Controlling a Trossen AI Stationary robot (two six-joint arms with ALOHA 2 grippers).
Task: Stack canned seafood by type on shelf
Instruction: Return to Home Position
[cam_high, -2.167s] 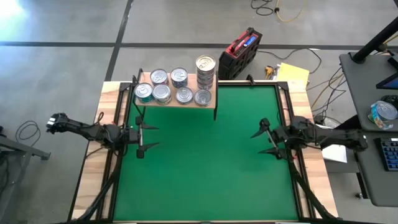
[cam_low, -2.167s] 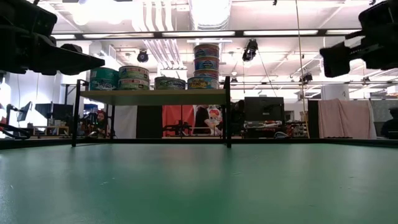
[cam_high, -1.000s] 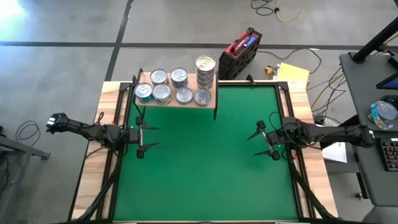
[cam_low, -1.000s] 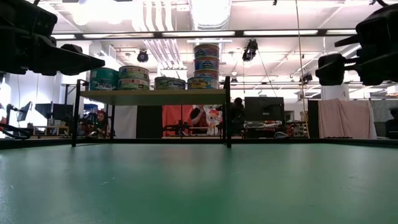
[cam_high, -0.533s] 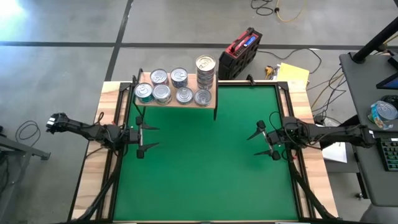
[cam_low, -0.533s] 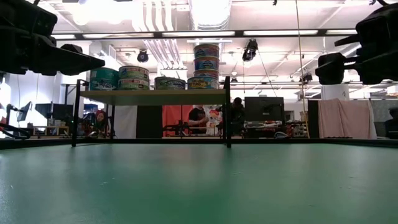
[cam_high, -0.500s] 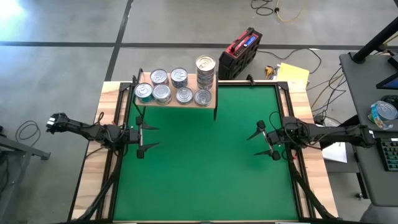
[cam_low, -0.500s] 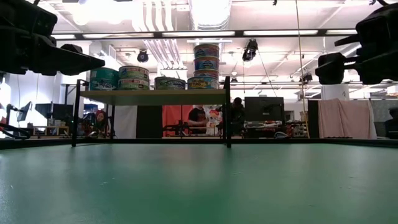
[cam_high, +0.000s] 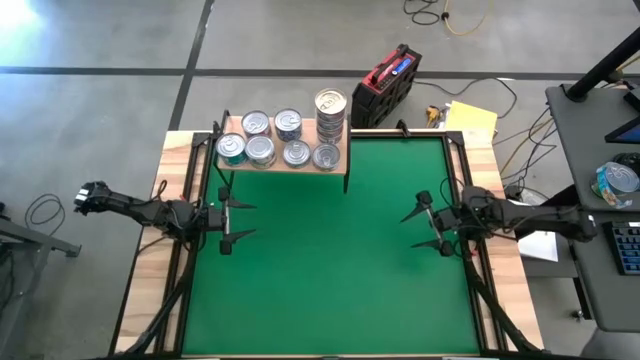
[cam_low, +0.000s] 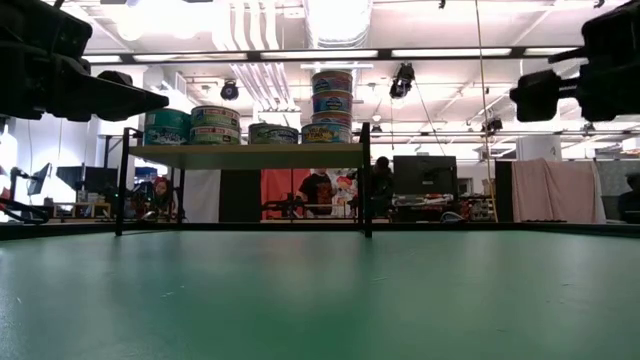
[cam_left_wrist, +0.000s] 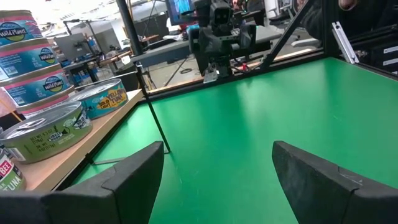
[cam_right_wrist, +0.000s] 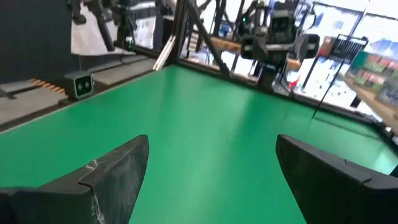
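The shelf (cam_high: 342, 163) stands at the green mat's far left, its black legs on the mat. The canned seafood rests on it: several flat tins (cam_high: 260, 150) in two rows, and a tall stack (cam_high: 330, 112) at the shelf's right end, also seen in the low view (cam_low: 331, 106). My left gripper (cam_high: 250, 219) hovers open at the mat's left edge, nearer than the shelf, with nothing between its fingers (cam_left_wrist: 217, 146). My right gripper (cam_high: 408, 233) hovers open at the mat's right edge, also with nothing in it (cam_right_wrist: 212, 140).
Bare green mat (cam_high: 330, 280) spreads between the two grippers and toward the near edge. Black frame rails (cam_high: 458, 170) run along the mat's sides. A red and black case (cam_high: 385, 85) and yellow paper (cam_high: 470, 120) lie beyond the far edge. People (cam_low: 320, 190) show in the room behind.
My right gripper has come down slightly at the mat's right edge and has stayed open.
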